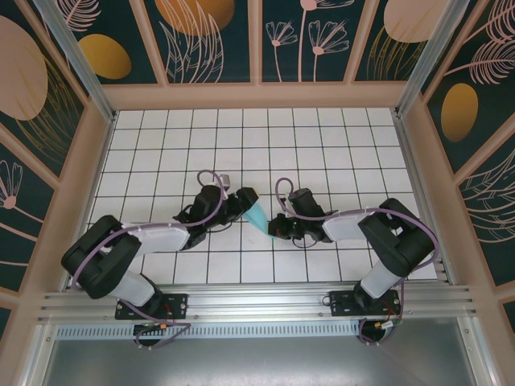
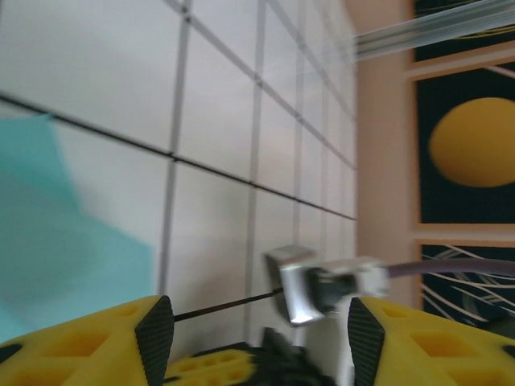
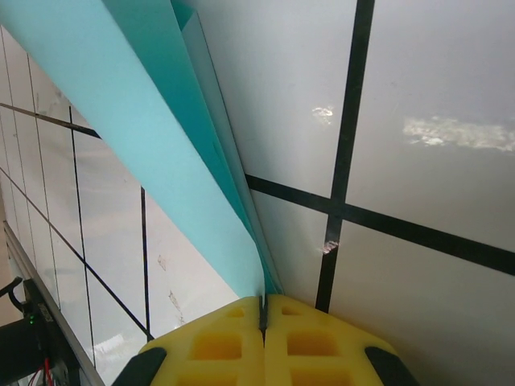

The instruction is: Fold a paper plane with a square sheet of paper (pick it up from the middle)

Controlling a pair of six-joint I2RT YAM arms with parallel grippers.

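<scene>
A slim, folded paper plane of light turquoise paper (image 1: pixel 257 215) is found near the middle of the white surface ruled with a black grid (image 1: pixel 322 137), between the two black arms. Its narrow end is pinched by the right end effector (image 3: pixel 263 310), whose yellow fingers (image 3: pixel 322 346) are pressed together on the paper's layers with no gap left between them. In the right wrist view, the overlapping folds are seen widening away from that pinch, slanting across the tiles. Whether the far end rests on the surface cannot be told. The left end effector (image 2: pixel 259 334) is held just beside the wider end of the paper plane, with its jaws set apart and nothing gripped between them. In the left wrist view, the turquoise paper is seen blurred, off to one side of the gap rather than inside it. The surface is enclosed by dark teal wall panels (image 1: pixel 213 40) printed with orange discs and pale leaf drawings, framed in light wood.
</scene>
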